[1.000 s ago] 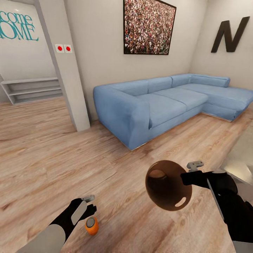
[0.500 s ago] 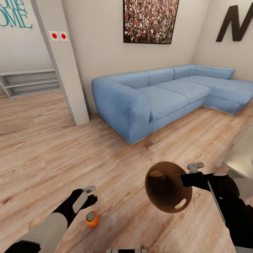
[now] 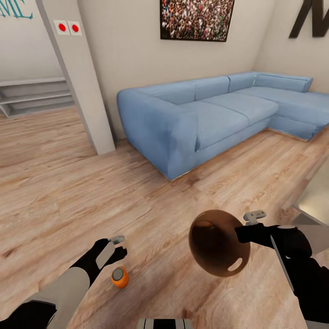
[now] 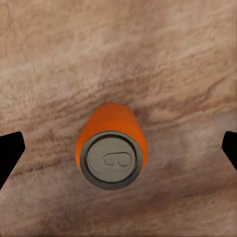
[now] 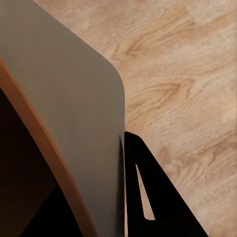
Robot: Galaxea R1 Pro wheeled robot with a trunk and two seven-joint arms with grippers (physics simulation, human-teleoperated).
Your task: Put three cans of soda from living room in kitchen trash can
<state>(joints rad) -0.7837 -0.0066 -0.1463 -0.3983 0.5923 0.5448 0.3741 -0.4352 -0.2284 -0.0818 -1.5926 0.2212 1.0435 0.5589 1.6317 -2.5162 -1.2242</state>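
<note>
An orange soda can (image 3: 119, 277) with a silver top stands upright on the wood floor at the lower left of the head view. My left gripper (image 3: 117, 249) hovers just above and behind it, open. In the left wrist view the can (image 4: 111, 150) sits between the two widely spread fingertips (image 4: 10, 153), touching neither. My right gripper (image 3: 244, 230) is shut on the rim of the trash can (image 3: 219, 249), which is held off the floor with its tan-brown inside facing the head camera. Its grey wall (image 5: 64, 98) lies against one black finger (image 5: 148, 197). The other two cans are out of view.
A blue corner sofa (image 3: 201, 119) stands ahead against the wall. A pale pillar (image 3: 80, 82) rises at the left, with grey shelves (image 3: 32, 96) behind it. The low grey table's corner (image 3: 317, 198) shows at the right edge. A dark letter N (image 3: 313, 18) hangs on the right wall.
The whole head view has shifted as the camera moved nearer and tipped down. My left gripper stays open over the orange can, and the right one still holds the trash can.
</note>
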